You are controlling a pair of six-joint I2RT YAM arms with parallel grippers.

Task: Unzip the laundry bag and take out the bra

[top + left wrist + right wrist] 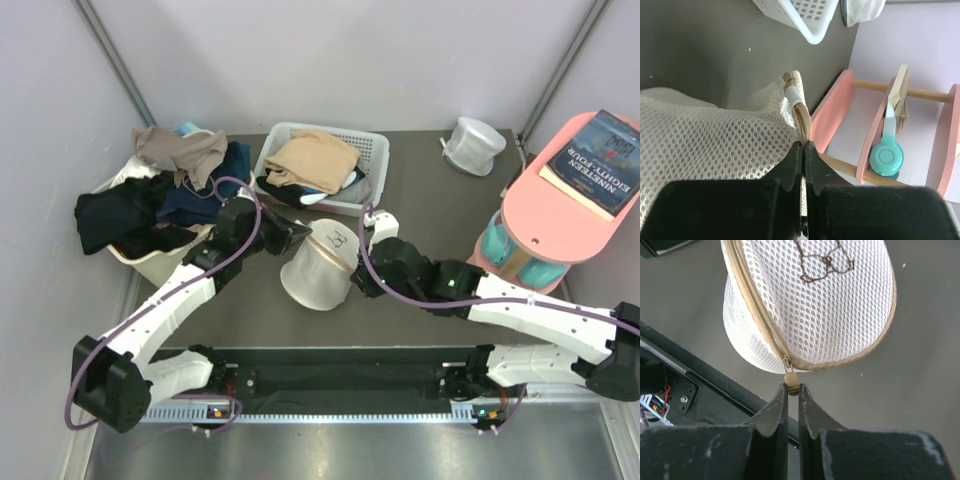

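the laundry bag (318, 272), a dome of pale honeycomb mesh edged in tan binding, is held tipped above the dark worktop (430, 200) between both arms. its zip is closed where visible. the left end effector (803, 146) is clamped on the bag's tan loop (802, 120). the right end effector (792, 390) pinches the zipper pull (791, 380). behind the bag, a white slotted basket (372, 148) holds beige and dark garments.

Robot lab test cell: plain enclosure walls (350, 60), dark tabletop (430, 210), clothes-filled basket (375, 150).
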